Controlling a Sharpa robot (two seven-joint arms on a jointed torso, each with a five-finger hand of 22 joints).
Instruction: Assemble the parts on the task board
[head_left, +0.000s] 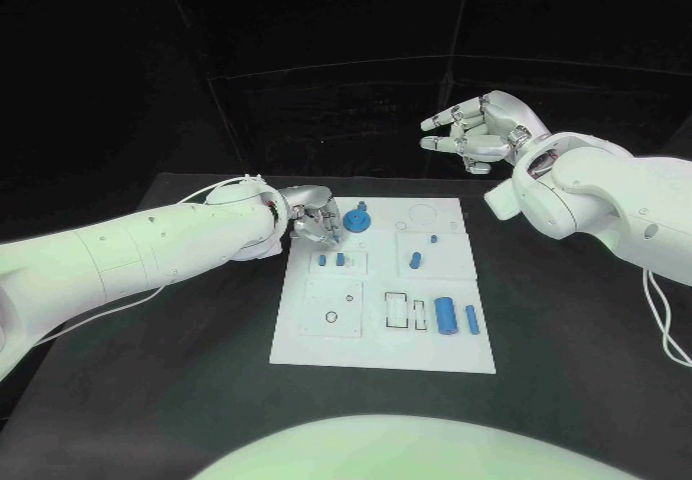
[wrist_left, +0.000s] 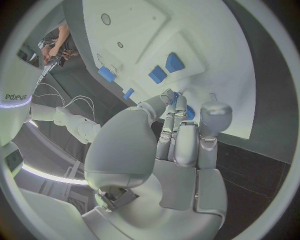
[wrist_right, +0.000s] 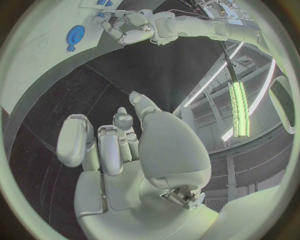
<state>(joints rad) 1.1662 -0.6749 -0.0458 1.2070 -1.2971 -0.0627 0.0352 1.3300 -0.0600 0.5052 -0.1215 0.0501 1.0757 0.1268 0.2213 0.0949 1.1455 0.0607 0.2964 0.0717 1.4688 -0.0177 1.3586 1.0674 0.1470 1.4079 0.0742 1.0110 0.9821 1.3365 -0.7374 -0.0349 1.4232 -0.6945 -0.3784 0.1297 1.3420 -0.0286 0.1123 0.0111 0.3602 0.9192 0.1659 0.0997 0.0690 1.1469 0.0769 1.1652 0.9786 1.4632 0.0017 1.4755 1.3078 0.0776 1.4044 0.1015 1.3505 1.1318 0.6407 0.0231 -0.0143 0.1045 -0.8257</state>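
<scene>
Parts (head_left: 339, 260) lie on the task board (head_left: 375, 345) at mid-frame, just below-right of my left hand (head_left: 315, 222), whose fingers curl down there, grip unclear, while my right hand (head_left: 483, 130) hovers spread and empty, upper right.

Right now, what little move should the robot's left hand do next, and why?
Probably keep its fingers closed at the small blue part by its fingertips. The left hand is down at the task board's far left corner, beside the blue gear-shaped part, but I cannot tell that it grips anything. The right hand hovers open, away beyond the board.
</scene>
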